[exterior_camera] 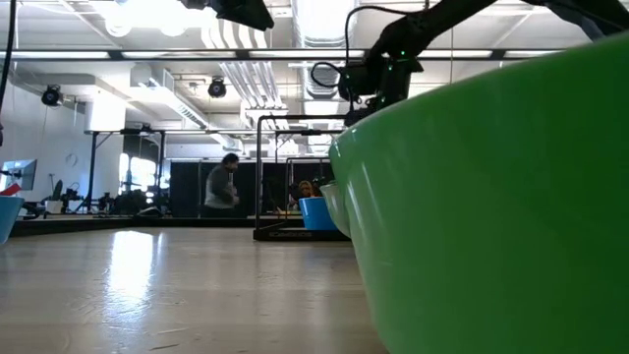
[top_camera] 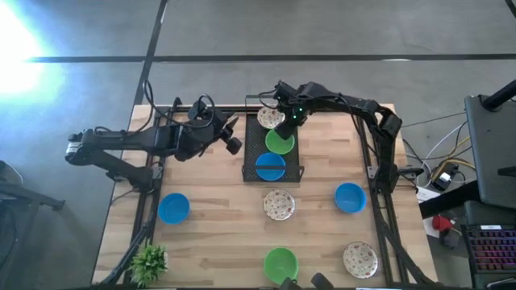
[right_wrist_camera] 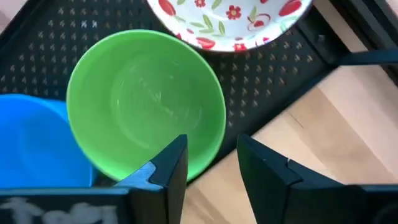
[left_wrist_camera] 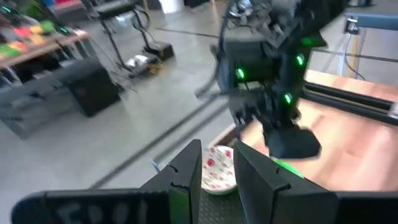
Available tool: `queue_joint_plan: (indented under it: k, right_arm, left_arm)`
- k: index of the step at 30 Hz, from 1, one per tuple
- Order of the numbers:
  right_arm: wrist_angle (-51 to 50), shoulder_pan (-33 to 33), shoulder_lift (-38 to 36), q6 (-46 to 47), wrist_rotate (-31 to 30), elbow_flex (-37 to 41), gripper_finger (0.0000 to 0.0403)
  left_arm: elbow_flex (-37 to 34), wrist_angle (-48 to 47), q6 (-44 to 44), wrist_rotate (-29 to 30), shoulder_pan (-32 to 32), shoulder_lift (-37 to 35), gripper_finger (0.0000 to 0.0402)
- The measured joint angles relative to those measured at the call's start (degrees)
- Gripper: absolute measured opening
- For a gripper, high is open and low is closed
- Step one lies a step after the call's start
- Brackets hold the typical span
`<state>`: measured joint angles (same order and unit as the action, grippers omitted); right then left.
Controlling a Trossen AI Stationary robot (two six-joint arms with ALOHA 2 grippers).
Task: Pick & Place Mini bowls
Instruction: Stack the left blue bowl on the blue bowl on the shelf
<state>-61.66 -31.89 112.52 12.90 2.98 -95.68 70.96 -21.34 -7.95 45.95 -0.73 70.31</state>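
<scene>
— Where, the green bowl [right_wrist_camera: 146,106]?
— In the black tray [top_camera: 249,165], between a white flowered bowl [right_wrist_camera: 230,22] and a blue bowl [right_wrist_camera: 34,146].
— And the right gripper [right_wrist_camera: 208,168]?
— Just above the green bowl's edge, fingers apart, holding nothing.
— Left gripper [left_wrist_camera: 217,171]?
— Up beside the tray, fingers apart, empty. Maybe aimed at the flowered bowl, hard to tell.
— Other bowls?
— Five more on the wooden table [top_camera: 218,209].

A lab or workshop: exposed ceiling ducts [exterior_camera: 246,84], equipment benches [left_wrist_camera: 37,53], concrete floor [top_camera: 242,32].
</scene>
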Motion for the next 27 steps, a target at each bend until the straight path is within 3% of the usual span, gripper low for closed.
queue_joint_plan:
  k: [6, 18, 27]
  right_arm:
    - [-0.73, 0.64, -3.55, -3.22, -0.13, -1.71, 0.0101]
    - [1.81, 2.58, -19.17, -4.14, -0.13, -1.47, 0.0054]
    - [3.80, 6.78, -26.96, -4.44, -0.05, -1.24, 0.0048]
  left_arm:
    - [0.00, -7.97, -8.12, -6.40, 0.04, -1.39, 0.0087]
    - [-0.08, -41.96, -35.04, -28.88, 0.67, -1.80, 0.0087]
    - [-0.39, -54.25, -44.68, -36.74, 4.70, -1.80, 0.0087]
